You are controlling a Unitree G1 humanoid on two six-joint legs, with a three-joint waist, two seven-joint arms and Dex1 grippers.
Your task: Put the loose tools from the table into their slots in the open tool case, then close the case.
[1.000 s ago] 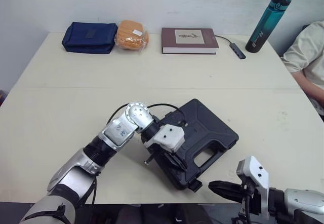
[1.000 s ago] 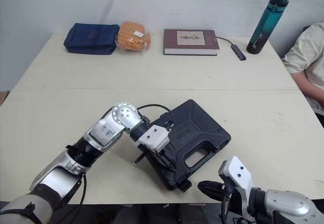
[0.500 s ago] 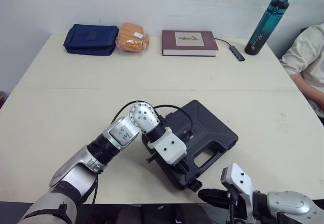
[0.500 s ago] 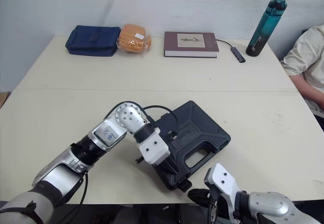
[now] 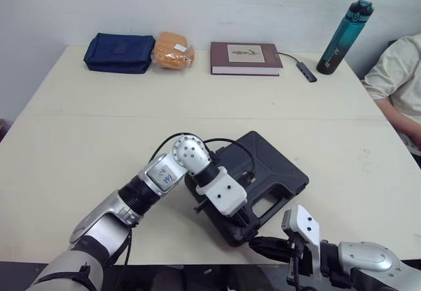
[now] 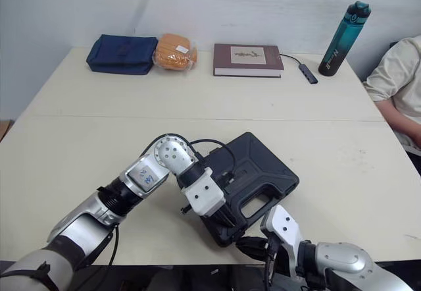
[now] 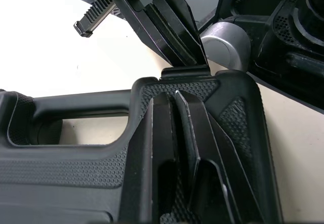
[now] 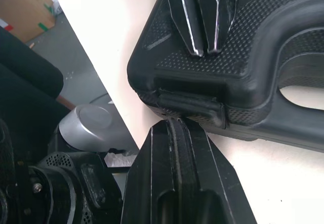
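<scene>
I am resting my left end effector [image 7: 177,95], pressed together, on the closed case [image 5: 276,166] at the surface's [image 5: 99,139] near edge. My right end effector [image 8: 174,122], also pressed together, is sitting just beside the latch [image 8: 192,105]. A skewed push could be shoving the case off instead of latching it.

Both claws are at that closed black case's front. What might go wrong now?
The right gripper, fingers shut, meets the latch tip-on and could slip off without snapping it. The tool case lies askew near the table edge; a push might slide it despite the left gripper on top.

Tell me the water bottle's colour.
The bottle is teal, clearest in the left eye view.
</scene>
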